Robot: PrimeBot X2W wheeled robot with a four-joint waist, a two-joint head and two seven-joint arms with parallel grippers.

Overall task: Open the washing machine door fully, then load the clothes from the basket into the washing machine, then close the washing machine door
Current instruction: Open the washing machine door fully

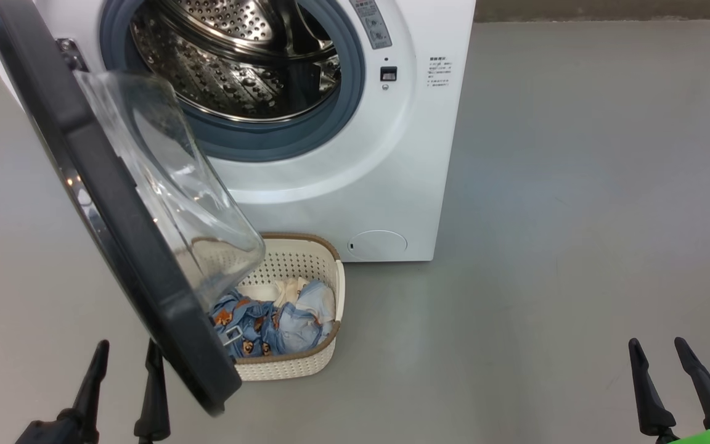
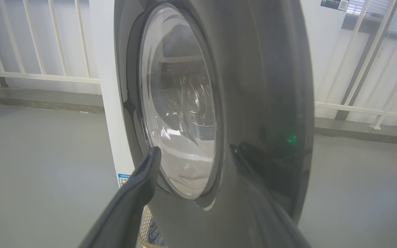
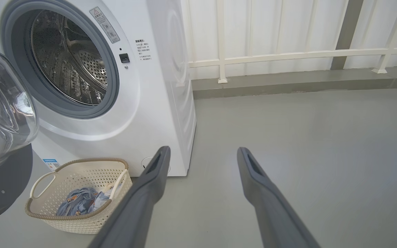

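Door's off the latch and swung out, so we're at the tail of the opening step. The washing machine door (image 1: pixel 167 296) stands roughly edge-on to the head camera, its glass bowl hanging over the left end of the basket (image 1: pixel 306 364). The basket sits on the floor just in front of the washing machine (image 1: pixel 392 185), with the clothes (image 1: pixel 269 320) heaped inside and the steel drum (image 1: pixel 238 61) bare. The left end effector (image 1: pixel 128 345) is spread wide and empty, close to the door's outer face; the right end effector (image 1: pixel 657 340) is also wide and empty, well off to the side. Next, I'd say, nudge that door wider so the basket is clear, then go down for the clothes.
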